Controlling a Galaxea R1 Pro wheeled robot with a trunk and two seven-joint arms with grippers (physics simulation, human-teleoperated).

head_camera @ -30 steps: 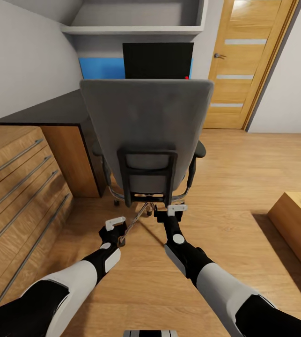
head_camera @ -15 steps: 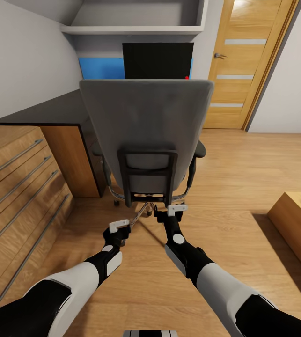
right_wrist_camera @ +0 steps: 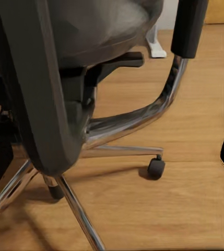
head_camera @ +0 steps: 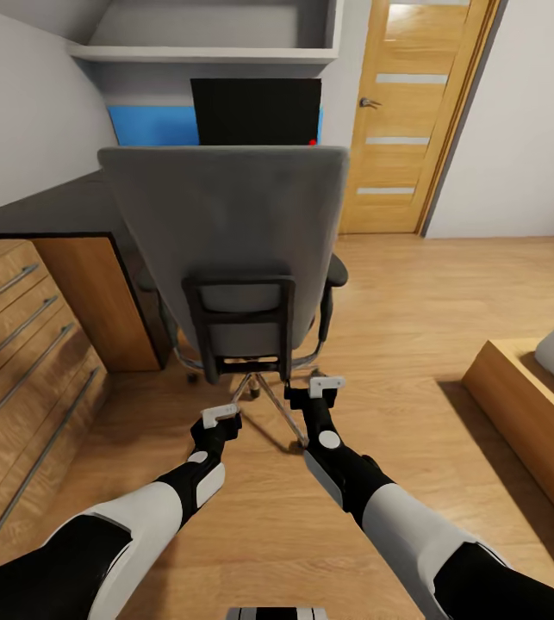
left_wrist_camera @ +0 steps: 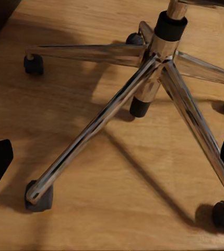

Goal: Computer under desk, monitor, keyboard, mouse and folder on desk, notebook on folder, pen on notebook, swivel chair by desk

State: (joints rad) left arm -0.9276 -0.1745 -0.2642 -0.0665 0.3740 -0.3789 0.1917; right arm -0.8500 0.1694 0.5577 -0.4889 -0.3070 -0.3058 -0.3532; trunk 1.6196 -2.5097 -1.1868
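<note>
Grippers lead: left gripper [head_camera: 221, 417] and right gripper [head_camera: 326, 384], both with fingers apart, holding nothing. Swivel chair [head_camera: 229, 224] at 12 o'clock, back toward camera. Beyond: desk [head_camera: 48, 211] at 11, monitor [head_camera: 256, 110] upon it.

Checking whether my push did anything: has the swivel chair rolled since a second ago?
No. The camera swung, shifting the whole view; the swivel chair keeps its place against the monitor and door.

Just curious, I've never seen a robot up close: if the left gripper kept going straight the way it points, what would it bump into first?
Probably the swivel chair's chrome base; depth is uncertain.
</note>
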